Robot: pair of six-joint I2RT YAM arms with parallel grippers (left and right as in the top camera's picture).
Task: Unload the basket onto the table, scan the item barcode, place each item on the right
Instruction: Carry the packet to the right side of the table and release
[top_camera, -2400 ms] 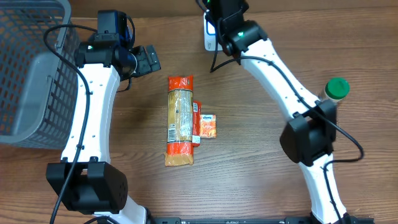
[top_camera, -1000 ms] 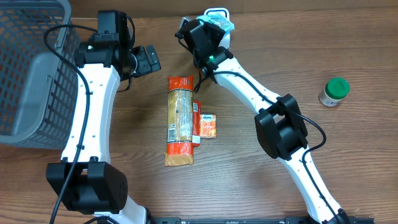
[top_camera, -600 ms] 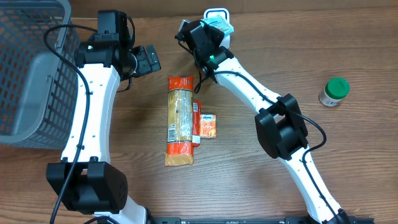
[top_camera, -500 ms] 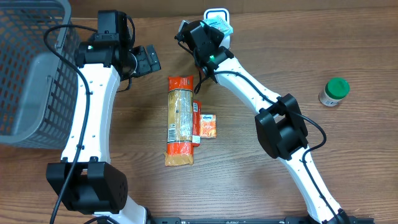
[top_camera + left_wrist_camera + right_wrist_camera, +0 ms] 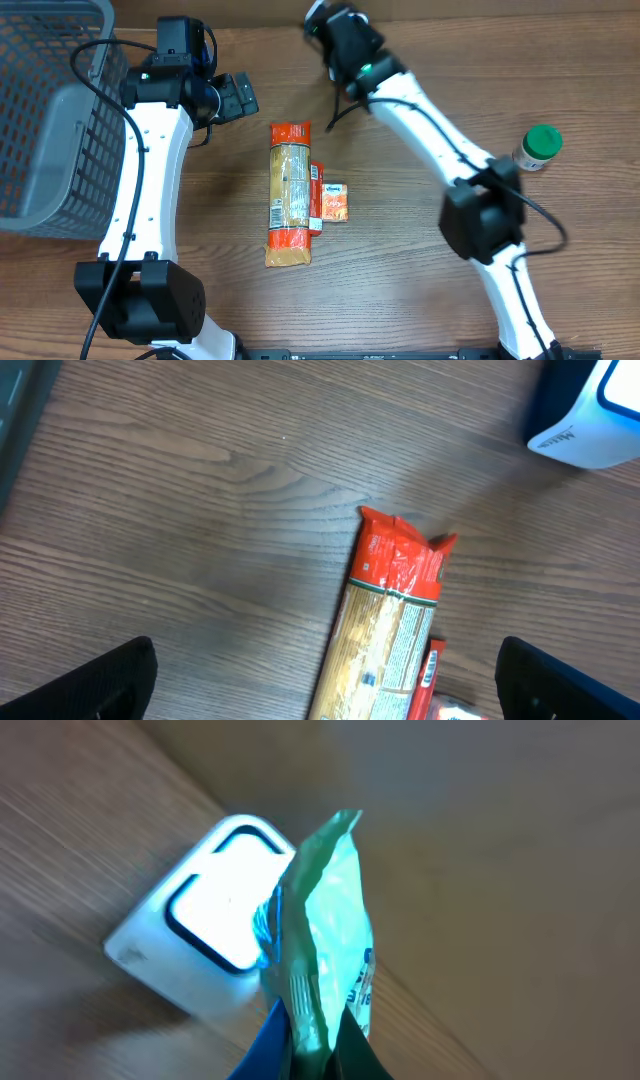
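Nearest you, around the middle of the desk, a long pasta pack (image 5: 289, 195) lies lengthwise, with a small orange box (image 5: 335, 202) just beside it on the right. Farther back, a green-capped jar (image 5: 537, 147) stands by the right edge. Your left gripper (image 5: 237, 97) hangs with its jaws spread wide, gripping nothing, near the basket (image 5: 60, 60) at the far left corner. At the far edge, your right gripper (image 5: 338, 28) pinches a green packet (image 5: 325, 940), held upright over the white scanner (image 5: 205, 920).

left arm (image 5: 150, 170): white rounded links, black joints, black cable alongside
right arm (image 5: 430, 120): same white links, black joints
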